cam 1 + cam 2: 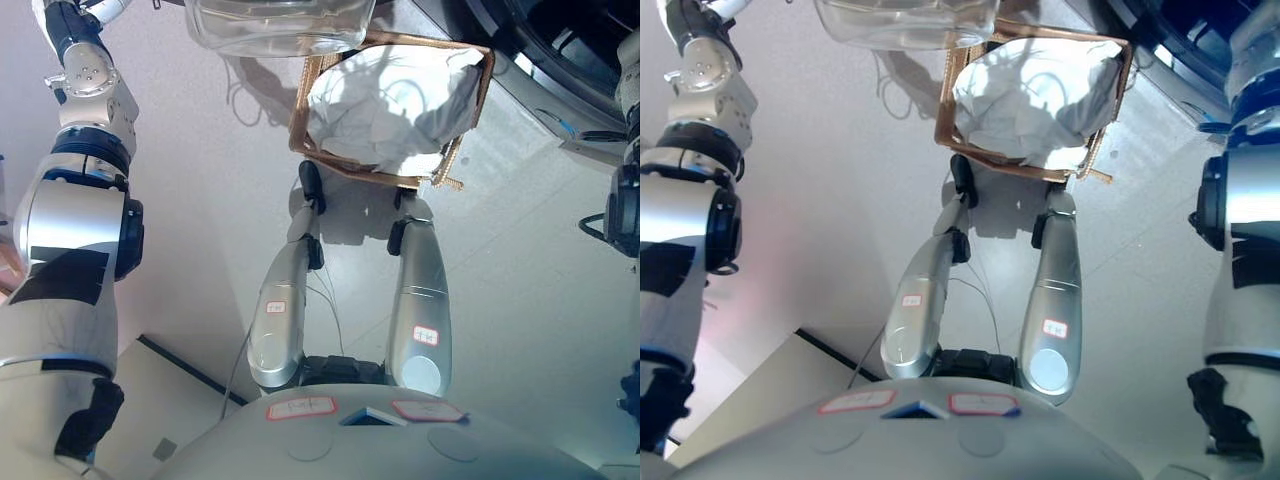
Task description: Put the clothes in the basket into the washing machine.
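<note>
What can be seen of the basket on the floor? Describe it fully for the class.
The basket is a squarish, brown woven frame, seen from above, standing on the pale floor ahead of the robot. A white lining or cloth fills it, crumpled and shadowed; which it is cannot be told. A clear plastic thing overlaps its far left corner. No hand shows on it.

No text, number or sign can be read anywhere in either view. The basket (476, 95) and the floor (210, 200) bear no legible print.
</note>
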{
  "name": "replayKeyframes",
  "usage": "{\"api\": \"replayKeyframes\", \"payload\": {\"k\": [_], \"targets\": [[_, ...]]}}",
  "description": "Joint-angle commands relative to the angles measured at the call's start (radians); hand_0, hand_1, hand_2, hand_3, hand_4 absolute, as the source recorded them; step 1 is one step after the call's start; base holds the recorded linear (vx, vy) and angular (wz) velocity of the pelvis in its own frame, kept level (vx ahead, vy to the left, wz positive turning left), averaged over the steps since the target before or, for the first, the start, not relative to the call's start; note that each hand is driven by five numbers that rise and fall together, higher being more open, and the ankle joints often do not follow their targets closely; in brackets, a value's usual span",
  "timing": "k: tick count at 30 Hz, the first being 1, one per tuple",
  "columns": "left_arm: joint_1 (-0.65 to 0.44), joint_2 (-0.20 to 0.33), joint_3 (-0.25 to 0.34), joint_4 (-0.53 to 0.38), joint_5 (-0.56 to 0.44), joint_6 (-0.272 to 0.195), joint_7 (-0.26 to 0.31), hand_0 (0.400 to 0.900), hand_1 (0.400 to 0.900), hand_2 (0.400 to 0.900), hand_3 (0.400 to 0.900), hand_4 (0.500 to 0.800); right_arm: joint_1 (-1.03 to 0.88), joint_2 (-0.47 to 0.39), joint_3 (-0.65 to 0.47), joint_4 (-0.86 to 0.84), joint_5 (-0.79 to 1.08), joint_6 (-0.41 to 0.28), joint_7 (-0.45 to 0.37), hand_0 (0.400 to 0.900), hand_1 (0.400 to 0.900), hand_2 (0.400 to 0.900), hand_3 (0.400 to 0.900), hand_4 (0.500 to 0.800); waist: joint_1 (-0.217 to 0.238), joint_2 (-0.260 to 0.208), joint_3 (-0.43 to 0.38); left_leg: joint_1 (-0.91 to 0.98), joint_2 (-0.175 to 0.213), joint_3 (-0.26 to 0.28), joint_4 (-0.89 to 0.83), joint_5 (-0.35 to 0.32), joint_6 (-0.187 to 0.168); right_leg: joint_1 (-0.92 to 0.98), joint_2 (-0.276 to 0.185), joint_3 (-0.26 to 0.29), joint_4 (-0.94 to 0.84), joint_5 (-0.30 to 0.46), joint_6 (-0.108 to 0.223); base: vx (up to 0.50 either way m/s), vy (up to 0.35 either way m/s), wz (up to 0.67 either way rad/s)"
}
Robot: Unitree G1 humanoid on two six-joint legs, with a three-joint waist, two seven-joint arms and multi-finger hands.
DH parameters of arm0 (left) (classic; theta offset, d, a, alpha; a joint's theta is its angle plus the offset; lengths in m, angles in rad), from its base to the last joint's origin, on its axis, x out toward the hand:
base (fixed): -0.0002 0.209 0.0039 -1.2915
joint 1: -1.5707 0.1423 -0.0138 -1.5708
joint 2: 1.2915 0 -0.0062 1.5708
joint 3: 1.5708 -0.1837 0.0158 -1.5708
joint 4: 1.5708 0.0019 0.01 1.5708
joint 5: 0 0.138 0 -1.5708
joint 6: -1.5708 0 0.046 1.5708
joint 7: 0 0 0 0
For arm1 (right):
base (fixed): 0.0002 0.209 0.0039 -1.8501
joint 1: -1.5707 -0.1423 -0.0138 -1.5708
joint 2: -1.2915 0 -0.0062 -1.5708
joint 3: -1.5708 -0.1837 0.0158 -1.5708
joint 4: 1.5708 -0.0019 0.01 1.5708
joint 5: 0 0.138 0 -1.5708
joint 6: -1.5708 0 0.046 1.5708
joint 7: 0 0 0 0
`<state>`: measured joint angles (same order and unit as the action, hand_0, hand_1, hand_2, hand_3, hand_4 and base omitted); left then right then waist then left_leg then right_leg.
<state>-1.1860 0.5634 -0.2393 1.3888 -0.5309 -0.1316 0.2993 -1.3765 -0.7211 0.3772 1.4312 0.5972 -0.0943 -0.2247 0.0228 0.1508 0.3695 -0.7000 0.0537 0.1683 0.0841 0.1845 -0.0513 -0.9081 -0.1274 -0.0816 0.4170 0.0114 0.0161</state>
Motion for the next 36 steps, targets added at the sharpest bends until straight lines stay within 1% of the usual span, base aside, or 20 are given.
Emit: {"api": "replayKeyframes", "payload": {"k": [1,6,7,10,13,15,17,19,20,21,22,24,25,26,27,29,30,31,32,36], "targets": [[0.051,0.097,0.004,0.049,0.043,-0.052,-0.003,0.9,0.9,0.9,0.9,0.8,0.089,0.009,0.091,-0.006,-0.1,-0.046,0.015,0.9,0.9,0.9,0.9,0.8,0.01,-0.053,-0.188,-0.001,-0.009,-0.046,0.099,-0.107,-0.031,0.108,0.052,-0.024,-0.097,0.035,0.041,-0.05,0.042,0.0],[0.127,0.114,0.041,0.025,0.036,-0.061,-0.024,0.9,0.9,0.9,0.9,0.8,0.174,0.032,0.097,-0.041,-0.17,-0.046,0.042,0.9,0.9,0.9,0.9,0.8,0.011,-0.08,-0.17,-0.018,-0.012,-0.053,0.124,-0.113,-0.019,0.109,0.047,-0.028,-0.098,0.053,0.043,-0.07,0.043,0.01],[0.167,0.108,0.059,0.01,0.046,-0.067,-0.029,0.9,0.9,0.9,0.9,0.8,0.228,0.05,0.084,-0.058,-0.188,-0.052,0.053,0.9,0.9,0.9,0.9,0.8,0.01,-0.088,-0.161,-0.021,-0.013,-0.053,0.128,-0.113,-0.017,0.11,0.044,-0.032,-0.098,0.058,0.044,-0.07,0.048,0.03],[0.216,0.096,0.085,-0.013,0.049,-0.075,-0.029,0.9,0.9,0.9,0.9,0.8,0.314,0.082,0.064,-0.074,-0.222,-0.057,0.059,0.9,0.9,0.9,0.9,0.8,0.01,-0.103,-0.156,-0.015,-0.017,-0.057,0.134,-0.115,-0.012,0.128,0.041,-0.037,-0.111,0.065,0.045,-0.05,0.052,0.02],[0.252,0.091,0.097,-0.035,0.052,-0.081,-0.03,0.9,0.9,0.9,0.9,0.8,0.38,0.106,0.053,-0.097,-0.232,-0.062,0.069,0.9,0.9,0.9,0.9,0.8,0.01,-0.116,-0.154,-0.003,-0.019,-0.059,0.133,-0.116,-0.011,0.148,0.04,-0.038,-0.124,0.069,0.046,-0.03,0.047,0.0],[0.302,0.083,0.12,-0.063,0.053,-0.09,-0.031,0.9,0.9,0.9,0.9,0.8,0.474,0.149,0.032,-0.131,-0.229,-0.073,0.086,0.9,0.9,0.9,0.9,0.8,0.01,-0.136,-0.147,0.024,-0.023,-0.064,0.137,-0.121,-0.005,0.184,0.041,-0.04,-0.135,0.075,0.05,-0.02,0.049,-0.07],[0.329,0.069,0.131,-0.081,0.056,-0.092,-0.033,0.9,0.9,0.9,0.9,0.8,0.518,0.172,0.02,-0.136,-0.234,-0.074,0.089,0.9,0.9,0.9,0.9,0.8,0.009,-0.142,-0.141,0.042,-0.024,-0.064,0.136,-0.124,-0.003,0.204,0.042,-0.042,-0.142,0.076,0.051,0.0,0.024,-0.03],[0.391,0.046,0.149,-0.107,0.058,-0.1,-0.037,0.9,0.9,0.9,0.9,0.8,0.607,0.227,0.0,-0.154,-0.219,-0.079,0.106,0.9,0.9,0.9,0.9,0.8,0.012,-0.164,-0.135,0.088,-0.027,-0.062,0.139,-0.134,0.001,0.258,0.043,-0.041,-0.161,0.08,0.052,0.01,0.045,-0.09],[0.393,0.046,0.149,-0.108,0.058,-0.099,-0.036,0.9,0.9,0.9,0.9,0.8,0.609,0.227,0.0,-0.155,-0.22,-0.079,0.105,0.9,0.9,0.9,0.9,0.8,0.012,-0.164,-0.134,0.091,-0.027,-0.062,0.138,-0.133,0.001,0.262,0.043,-0.041,-0.163,0.08,0.052,0.02,0.035,-0.08],[0.436,0.021,0.163,-0.125,0.059,-0.106,-0.039,0.9,0.9,0.9,0.9,0.8,0.668,0.262,-0.016,-0.162,-0.211,-0.081,0.114,0.9,0.9,0.9,0.9,0.8,0.013,-0.177,-0.133,0.133,-0.03,-0.061,0.128,-0.136,0.002,0.306,0.046,-0.042,-0.185,0.086,0.055,0.01,0.034,-0.06],[0.437,0.021,0.163,-0.126,0.059,-0.106,-0.038,0.9,0.9,0.9,0.9,0.8,0.669,0.262,-0.016,-0.162,-0.211,-0.08,0.114,0.9,0.9,0.9,0.9,0.8,0.013,-0.177,-0.131,0.137,-0.029,-0.06,0.126,-0.136,0.002,0.311,0.047,-0.041,-0.186,0.087,0.055,0.04,0.05,-0.14],[0.517,-0.01,0.185,-0.157,0.062,-0.115,-0.044,0.9,0.9,0.9,0.9,0.8,0.768,0.322,-0.055,-0.165,-0.19,-0.086,0.12,0.9,0.9,0.9,0.9,0.8,0.02,-0.196,-0.141,0.21,-0.033,-0.057,0.093,-0.134,0.002,0.385,0.052,-0.035,-0.232,0.098,0.062,0.04,0.029,-0.11],[0.519,-0.01,0.185,-0.158,0.062,-0.115,-0.043,0.9,0.9,0.9,0.9,0.8,0.769,0.322,-0.055,-0.166,-0.19,-0.086,0.119,0.9,0.9,0.9,0.9,0.8,0.021,-0.196,-0.14,0.213,-0.033,-0.056,0.09,-0.133,0.002,0.388,0.052,-0.034,-0.234,0.098,0.062,0.06,0.041,-0.05],[0.559,-0.042,0.19,-0.168,0.067,-0.119,-0.05,0.9,0.9,0.9,0.9,0.8,0.821,0.363,-0.083,-0.134,-0.182,-0.085,0.123,0.9,0.9,0.9,0.9,0.8,0.025,-0.204,-0.161,0.26,-0.037,-0.053,0.06,-0.128,0.001,0.442,0.056,-0.032,-0.268,0.103,0.067,0.05,0.029,-0.03],[0.561,-0.042,0.19,-0.169,0.067,-0.119,-0.049,0.9,0.9,0.9,0.9,0.8,0.822,0.363,-0.083,-0.135,-0.182,-0.085,0.123,0.9,0.9,0.9,0.9,0.8,0.026,-0.204,-0.16,0.265,-0.037,-0.052,0.057,-0.127,0.0,0.446,0.056,-0.032,-0.27,0.104,0.067,0.08,0.038,0.0],[0.619,-0.085,0.189,-0.178,0.087,-0.119,-0.057,0.9,0.9,0.9,0.9,0.8,0.904,0.41,-0.119,-0.096,-0.189,-0.078,0.123,0.9,0.9,0.9,0.9,0.8,0.026,-0.217,-0.202,0.341,-0.04,-0.053,0.007,-0.12,-0.002,0.521,0.061,-0.031,-0.316,0.109,0.075,0.08,0.028,0.01],[0.619,-0.085,0.189,-0.179,0.087,-0.119,-0.056,0.9,0.9,0.9,0.9,0.8,0.904,0.41,-0.12,-0.096,-0.189,-0.078,0.123,0.9,0.9,0.9,0.9,0.8,0.025,-0.218,-0.204,0.339,-0.041,-0.053,0.003,-0.114,-0.002,0.519,0.06,-0.031,-0.32,0.113,0.075,0.12,0.042,-0.03],[0.672,-0.11,0.196,-0.179,0.107,-0.118,-0.064,0.9,0.9,0.9,0.9,0.8,0.957,0.424,-0.144,-0.062,-0.212,-0.07,0.124,0.9,0.9,0.9,0.9,0.8,0.027,-0.221,-0.23,0.389,-0.043,-0.054,-0.022,-0.117,-0.002,0.571,0.065,-0.027,-0.342,0.113,0.08,0.05,0.024,-0.01],[0.672,-0.11,0.196,-0.179,0.107,-0.118,-0.063,0.9,0.9,0.9,0.9,0.8,0.957,0.425,-0.144,-0.063,-0.212,-0.07,0.124,0.9,0.9,0.9,0.9,0.8,0.027,-0.222,-0.232,0.387,-0.044,-0.054,-0.025,-0.113,-0.001,0.569,0.064,-0.027,-0.344,0.117,0.079,0.09,0.047,-0.06],[0.763,-0.145,0.211,-0.173,0.141,-0.106,-0.078,0.9,0.9,0.9,0.9,0.8,1.044,0.45,-0.181,-0.016,-0.255,-0.057,0.122,0.9,0.9,0.9,0.9,0.8,0.025,-0.221,-0.278,0.47,-0.051,-0.043,-0.068,-0.116,0.001,0.648,0.069,-0.021,-0.385,0.115,0.086,0.06,0.041,-0.07]]}}
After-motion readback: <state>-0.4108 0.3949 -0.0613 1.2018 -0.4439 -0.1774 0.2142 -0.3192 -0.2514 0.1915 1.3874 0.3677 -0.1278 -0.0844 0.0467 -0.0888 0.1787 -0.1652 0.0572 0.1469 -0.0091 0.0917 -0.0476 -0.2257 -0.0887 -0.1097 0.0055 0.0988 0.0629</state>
